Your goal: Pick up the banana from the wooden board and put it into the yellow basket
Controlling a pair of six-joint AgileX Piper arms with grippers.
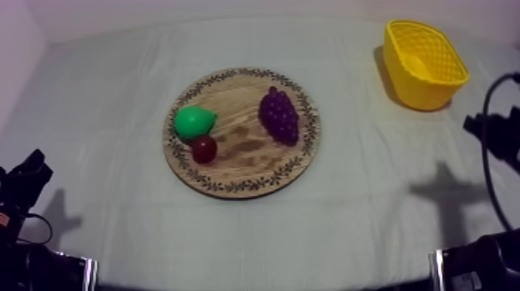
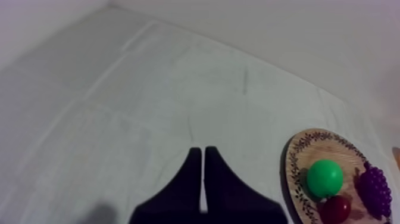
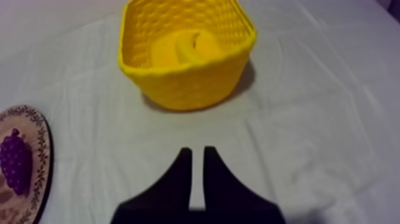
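Left end effector (image 2: 202, 154) and right end effector (image 3: 197, 152) closed, empty; banana (image 3: 186, 47) seemingly inside yellow basket (image 3: 184, 89).

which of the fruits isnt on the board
The banana: it lies inside the yellow basket, while the pear, the small red fruit and the bunch of grapes all sit on the wooden board.

Banana (image 3: 191, 46) in basket (image 3: 189, 90), right of board (image 1: 232, 184)
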